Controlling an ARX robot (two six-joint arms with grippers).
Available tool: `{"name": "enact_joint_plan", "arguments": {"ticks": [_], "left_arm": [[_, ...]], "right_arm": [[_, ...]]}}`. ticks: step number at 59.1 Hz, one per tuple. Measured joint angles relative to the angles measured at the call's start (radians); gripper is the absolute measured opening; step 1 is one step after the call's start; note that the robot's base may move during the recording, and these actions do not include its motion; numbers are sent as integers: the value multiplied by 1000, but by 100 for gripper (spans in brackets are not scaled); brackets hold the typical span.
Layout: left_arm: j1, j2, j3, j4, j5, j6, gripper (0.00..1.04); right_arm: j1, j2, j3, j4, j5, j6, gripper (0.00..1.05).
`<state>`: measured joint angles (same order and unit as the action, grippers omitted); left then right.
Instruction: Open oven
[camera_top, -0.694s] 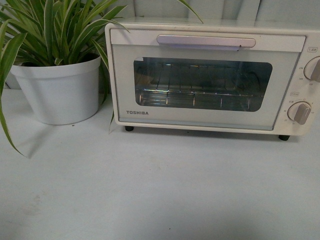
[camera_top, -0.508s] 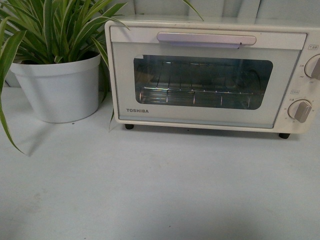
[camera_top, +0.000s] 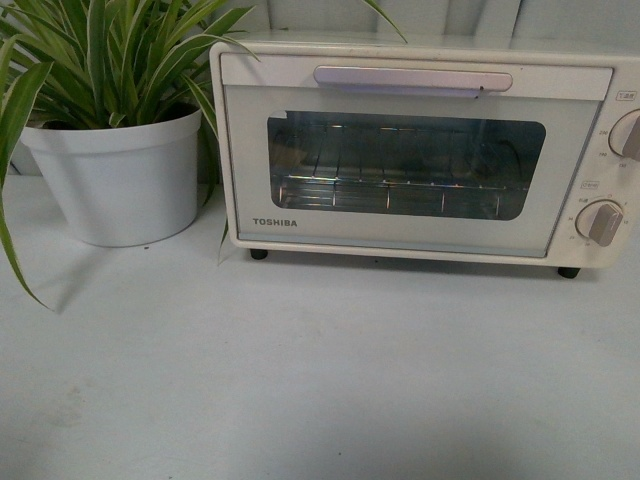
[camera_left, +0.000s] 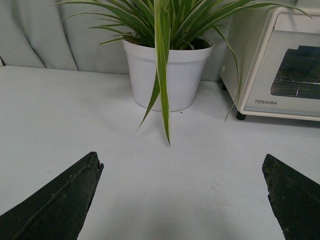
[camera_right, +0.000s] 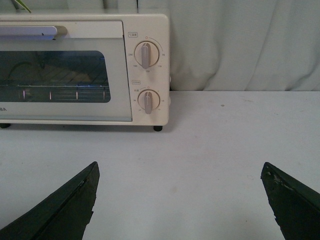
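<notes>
The cream-white TOSHIBA oven (camera_top: 240, 150) stands at the back of the table, door shut, with its silver bar handle (camera_top: 412, 78) along the top of the glass door, a wire rack inside and two knobs (camera_top: 603, 222) at the right. It also shows in the left wrist view (camera_left: 260, 65) and the right wrist view (camera_right: 120, 75). My left gripper (camera_left: 182, 162) is open and empty over bare table, well short of the oven. My right gripper (camera_right: 180, 167) is open and empty, in front of the oven's knob side. Neither arm shows in the front view.
A white pot (camera_top: 115, 180) with a long-leaved green plant (camera_top: 110, 60) stands left of the oven, its leaves drooping over the table and touching the oven's corner. A pale curtain (camera_right: 240, 45) hangs behind. The table (camera_top: 320, 380) is white.
The front view has shifted very slightly; the oven and plant sit a touch higher in the frame than 0.7 s ago. Nothing on the table has moved.
</notes>
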<state>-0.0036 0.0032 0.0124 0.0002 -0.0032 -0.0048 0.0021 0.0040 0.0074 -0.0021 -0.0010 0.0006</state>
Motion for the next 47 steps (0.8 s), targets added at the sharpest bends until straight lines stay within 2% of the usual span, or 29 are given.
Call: {"name": "enact_joint_plan", "arguments": {"ticks": [12,14,16,17,20,29,36,47], "left_arm": [[0,0,0,0,0,0,98],[-11,5,1,-4,-32,-18,98],[-54,32,6,-12,-158,-72,98],[-94,66,12,-4,-251,-113,98],[-172,156,32,31,-362,-224,98],[-282,451,108,171,-341,-499,98],[-382,787,169,375,-280,-755,98],[-450,1209,274,605,-246,-1026,98]], "right_arm": [[0,0,0,0,0,0,95],[0,0,0,0,0,0,95],[0,0,0,0,0,0,95],[0,0,0,0,0,0,95],[0,0,0,0,2,0,95],[0,0,0,0,0,0,95],[0,0,0,0,0,0,95],[0,0,0,0,0,0,95]]}}
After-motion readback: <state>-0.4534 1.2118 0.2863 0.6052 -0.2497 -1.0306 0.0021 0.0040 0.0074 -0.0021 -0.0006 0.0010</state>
